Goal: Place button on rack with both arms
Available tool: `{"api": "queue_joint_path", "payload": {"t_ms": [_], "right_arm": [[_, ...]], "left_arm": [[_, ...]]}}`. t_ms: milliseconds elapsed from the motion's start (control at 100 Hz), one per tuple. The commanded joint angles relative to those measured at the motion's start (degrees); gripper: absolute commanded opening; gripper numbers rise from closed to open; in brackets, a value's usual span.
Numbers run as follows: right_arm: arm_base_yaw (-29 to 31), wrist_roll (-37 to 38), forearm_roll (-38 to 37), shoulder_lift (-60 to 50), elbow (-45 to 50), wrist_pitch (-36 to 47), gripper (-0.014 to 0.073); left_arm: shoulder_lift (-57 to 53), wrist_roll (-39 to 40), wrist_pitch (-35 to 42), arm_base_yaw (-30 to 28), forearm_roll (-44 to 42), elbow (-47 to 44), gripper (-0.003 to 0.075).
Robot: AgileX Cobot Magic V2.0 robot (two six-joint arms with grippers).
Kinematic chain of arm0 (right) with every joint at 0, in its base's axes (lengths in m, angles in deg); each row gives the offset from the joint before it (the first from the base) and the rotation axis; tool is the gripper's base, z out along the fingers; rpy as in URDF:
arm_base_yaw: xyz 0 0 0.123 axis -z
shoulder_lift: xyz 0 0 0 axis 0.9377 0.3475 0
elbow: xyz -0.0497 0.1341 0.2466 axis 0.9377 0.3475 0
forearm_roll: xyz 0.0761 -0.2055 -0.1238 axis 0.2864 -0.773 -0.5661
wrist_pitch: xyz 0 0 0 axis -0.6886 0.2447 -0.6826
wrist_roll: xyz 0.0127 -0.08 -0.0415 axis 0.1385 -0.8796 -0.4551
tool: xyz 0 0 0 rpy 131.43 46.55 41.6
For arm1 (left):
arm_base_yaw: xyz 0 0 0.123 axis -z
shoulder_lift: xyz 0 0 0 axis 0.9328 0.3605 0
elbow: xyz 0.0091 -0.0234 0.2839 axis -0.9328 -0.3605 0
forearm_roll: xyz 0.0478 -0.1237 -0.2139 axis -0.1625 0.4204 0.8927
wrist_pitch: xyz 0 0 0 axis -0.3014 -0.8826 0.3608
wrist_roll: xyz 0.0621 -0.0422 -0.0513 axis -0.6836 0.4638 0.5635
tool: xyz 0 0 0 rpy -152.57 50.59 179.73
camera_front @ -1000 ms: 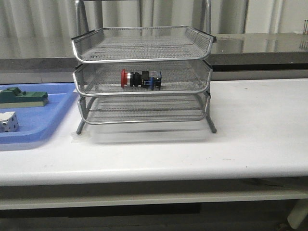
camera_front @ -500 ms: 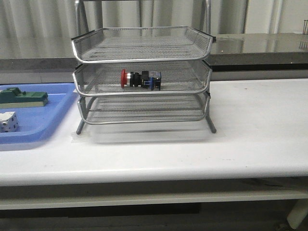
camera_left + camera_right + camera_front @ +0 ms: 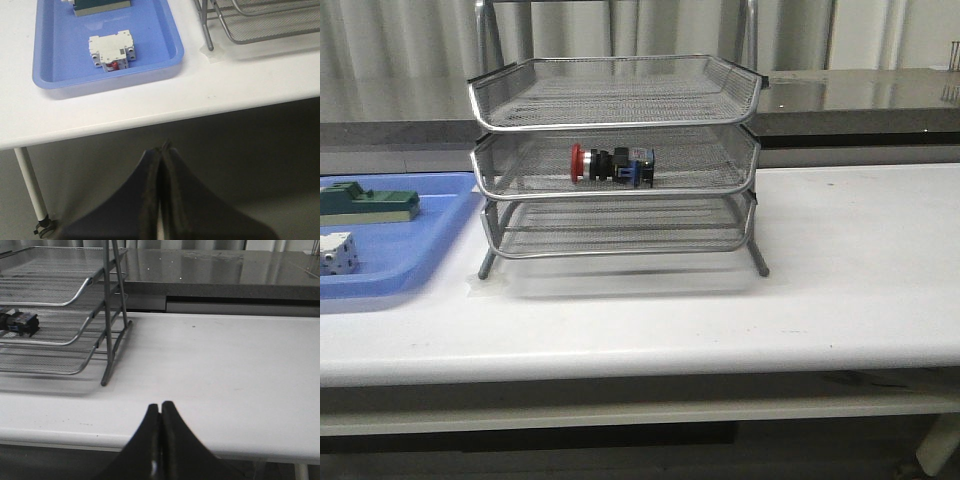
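Grippers, left (image 3: 160, 150) and right (image 3: 160, 407), are both pinched closed on nothing, back off the table edge, while the button (image 3: 612, 164) lies on the rack's (image 3: 616, 160) middle shelf, so the job looks done and nothing more seems needed.

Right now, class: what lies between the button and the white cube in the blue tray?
Front view: only the rack's mesh wall and bare blue tray floor separate the button from the white cube.
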Motion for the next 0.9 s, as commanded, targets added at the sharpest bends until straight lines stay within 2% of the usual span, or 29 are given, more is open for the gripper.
{"api": "queue_joint_path", "payload": {"t_ms": [0, 280, 890], "right_arm": [[1.5, 0.7, -0.7, -2.0, 0.9, 5.4, -0.0060], [2.2, 0.7, -0.7, -3.6, 6.5, 8.2, -0.0060], [2.2, 0.6, -0.7, -3.6, 6.4, 8.4, -0.0060]], "left_arm": [[0.5, 0.6, 3.4, -0.1, 0.7, 1.4, -0.0021], [0.5, 0.6, 3.4, -0.1, 0.7, 1.4, -0.0021], [0.5, 0.6, 3.4, -0.1, 0.7, 1.4, -0.0021]]}}
